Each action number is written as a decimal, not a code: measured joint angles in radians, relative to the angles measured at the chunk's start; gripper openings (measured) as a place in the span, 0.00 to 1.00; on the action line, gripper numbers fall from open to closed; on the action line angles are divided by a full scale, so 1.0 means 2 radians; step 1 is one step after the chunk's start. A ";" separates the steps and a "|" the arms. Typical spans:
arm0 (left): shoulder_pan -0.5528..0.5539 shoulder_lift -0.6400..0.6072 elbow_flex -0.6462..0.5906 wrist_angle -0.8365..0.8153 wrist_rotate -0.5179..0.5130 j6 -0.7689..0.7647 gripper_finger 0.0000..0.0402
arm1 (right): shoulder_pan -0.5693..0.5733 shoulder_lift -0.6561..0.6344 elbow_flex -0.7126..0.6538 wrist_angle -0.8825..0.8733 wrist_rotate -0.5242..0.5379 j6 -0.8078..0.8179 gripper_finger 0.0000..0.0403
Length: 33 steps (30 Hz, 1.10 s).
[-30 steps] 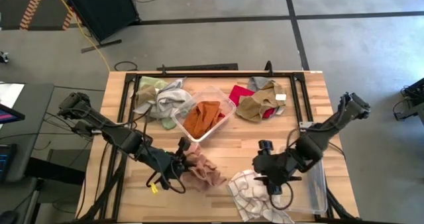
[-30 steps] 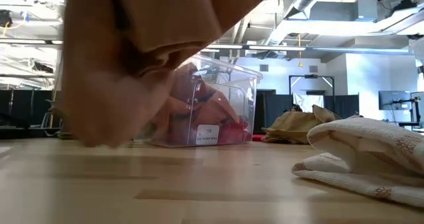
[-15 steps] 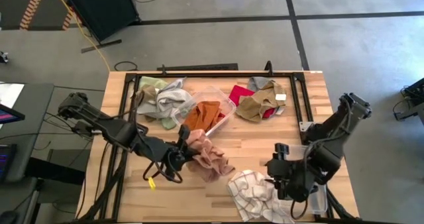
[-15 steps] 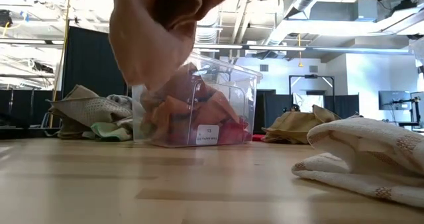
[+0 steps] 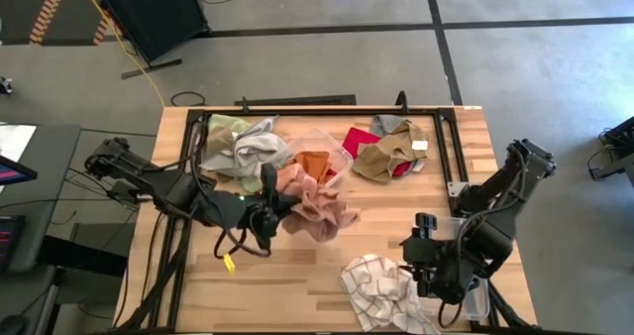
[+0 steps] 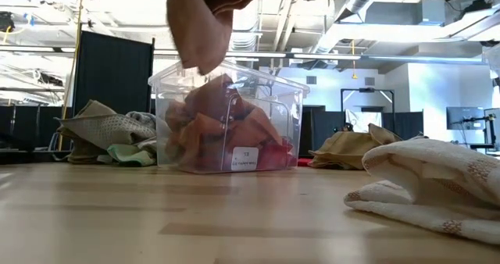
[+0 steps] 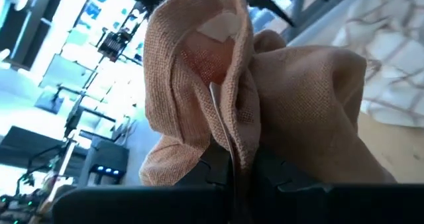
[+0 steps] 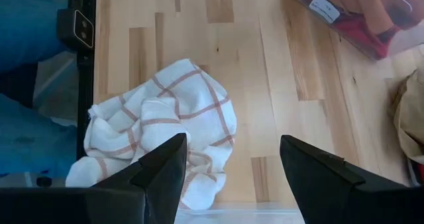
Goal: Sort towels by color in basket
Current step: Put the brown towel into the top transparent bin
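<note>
My left gripper (image 5: 271, 210) is shut on a pinkish-tan towel (image 5: 317, 204), held in the air beside the near side of the clear basket (image 5: 319, 149). In the low view the towel (image 6: 205, 22) hangs above the basket (image 6: 230, 123). A rust-orange towel (image 5: 314, 164) lies inside the basket. A white checked towel (image 5: 381, 292) lies crumpled on the table near the front edge. My right gripper (image 5: 428, 254) hovers open to its right, and its wrist view shows the towel (image 8: 159, 131) beyond the fingers. My left gripper pinches a bunched fold of the pinkish-tan towel (image 7: 228, 141) between its two fingers, several layers together. The fingers come nearly level from the table's left side. The towel is lifted clear of the table, and its loose part droops beyond and below the fingers.
A grey and pale green pile (image 5: 238, 147) lies left of the basket. A red towel (image 5: 357, 139) and a tan-brown one (image 5: 386, 159) lie to its right, near the far edge. Bare wood stretches across the table's middle and near left.
My left gripper has risen and swung toward the basket with the pinkish-tan towel, which was already clear of the table and now hangs higher. My right gripper has drawn back toward the table's right edge, away from the checked towel, still open.
</note>
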 joint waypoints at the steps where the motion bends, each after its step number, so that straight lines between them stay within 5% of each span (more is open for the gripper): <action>1: 0.005 0.000 0.003 0.000 0.000 0.000 0.04 | 0.000 0.000 0.000 0.000 0.003 0.000 0.67; 13: 0.108 0.000 0.012 0.004 0.006 0.019 0.04 | 0.000 0.000 0.000 0.000 0.009 0.004 0.67; 23: 0.223 0.000 0.012 -0.042 0.127 -0.044 0.04 | 0.000 0.000 0.000 0.003 0.009 0.005 0.67; 33: 0.315 0.000 -0.057 -0.045 0.223 -0.095 0.04 | 0.000 0.000 0.000 0.006 0.009 0.005 0.67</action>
